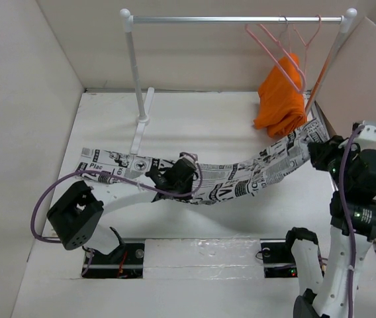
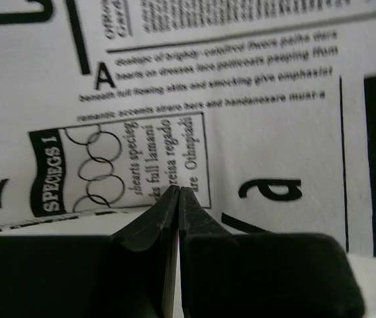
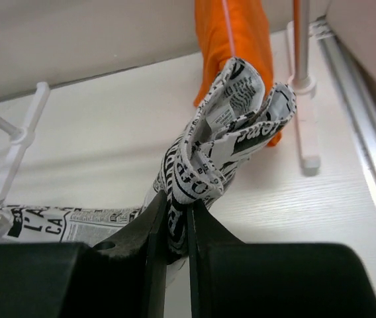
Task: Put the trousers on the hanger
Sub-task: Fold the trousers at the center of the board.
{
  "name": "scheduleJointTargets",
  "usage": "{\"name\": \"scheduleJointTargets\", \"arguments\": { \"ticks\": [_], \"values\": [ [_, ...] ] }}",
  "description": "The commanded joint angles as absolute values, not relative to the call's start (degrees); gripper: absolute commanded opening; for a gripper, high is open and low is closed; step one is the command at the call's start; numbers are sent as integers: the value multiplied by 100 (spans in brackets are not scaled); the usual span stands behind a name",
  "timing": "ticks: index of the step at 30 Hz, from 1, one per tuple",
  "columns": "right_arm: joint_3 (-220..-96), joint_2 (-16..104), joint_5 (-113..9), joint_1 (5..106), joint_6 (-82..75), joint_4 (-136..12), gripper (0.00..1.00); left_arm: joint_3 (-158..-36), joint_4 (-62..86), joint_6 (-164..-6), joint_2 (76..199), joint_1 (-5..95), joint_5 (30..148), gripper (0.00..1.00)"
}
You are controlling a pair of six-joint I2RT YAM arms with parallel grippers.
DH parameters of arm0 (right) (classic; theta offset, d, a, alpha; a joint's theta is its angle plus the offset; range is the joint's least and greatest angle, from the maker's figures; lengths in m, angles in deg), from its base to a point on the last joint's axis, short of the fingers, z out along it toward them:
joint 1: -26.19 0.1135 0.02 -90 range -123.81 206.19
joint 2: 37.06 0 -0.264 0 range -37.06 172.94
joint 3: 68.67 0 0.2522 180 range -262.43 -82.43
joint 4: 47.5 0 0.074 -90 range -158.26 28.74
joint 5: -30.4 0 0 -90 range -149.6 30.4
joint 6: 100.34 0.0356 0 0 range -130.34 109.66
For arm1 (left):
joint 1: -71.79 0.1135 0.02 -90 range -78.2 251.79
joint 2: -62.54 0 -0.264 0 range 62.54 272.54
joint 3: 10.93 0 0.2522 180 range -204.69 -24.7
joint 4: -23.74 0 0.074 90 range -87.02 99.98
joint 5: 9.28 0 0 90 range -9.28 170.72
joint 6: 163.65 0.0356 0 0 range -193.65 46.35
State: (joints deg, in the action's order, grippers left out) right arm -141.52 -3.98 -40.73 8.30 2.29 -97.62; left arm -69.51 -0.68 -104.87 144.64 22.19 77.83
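White walls (image 1: 16,99) close in a white table (image 1: 208,126), with a clothes rail (image 1: 234,20) standing at the back. The trousers (image 1: 241,182) lie stretched across the middle of the table in a long strip. Their left end lies flat near the left wall, and their right end rises off the surface toward the rail's right post.

That raised end is clamped in the right gripper (image 1: 316,150). In the right wrist view its fingers (image 3: 149,228) pinch a bunched fold of the trousers (image 3: 231,112), which loops up above the tips. The left gripper (image 1: 165,177) sits on the flat part of the strip, left of its middle. In the left wrist view its two fingers (image 2: 155,222) are pressed together with their tips down at the printed cloth (image 2: 241,132). I cannot tell whether any cloth is caught between them.

The hanger (image 1: 267,50) hangs tilted from the right part of the rail, above the lifted end of the trousers and not touching them. An orange cloth (image 1: 281,99) hangs at the hanger's lower corner, just above and behind the gripped fold.
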Motion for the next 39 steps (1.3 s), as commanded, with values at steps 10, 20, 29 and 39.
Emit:
{"name": "scheduleJointTargets", "arguments": {
  "ticks": [10,20,29,39],
  "values": [
    [-16469,627,-3896,852,-919,-10344,0,-7593,1110,-11171,15490,686,8256,0],
    [-16627,979,-4167,2285,-691,-10125,0,-7778,1411,-11329,14998,438,7562,0],
    [-17048,1829,-5124,4216,-383,-9299,0,-8921,1314,-11531,17221,315,8283,0],
    [-18402,3676,-6058,6274,-752,-8773,0,-8060,525,-11584,14721,394,6906,0]
  ]
}}
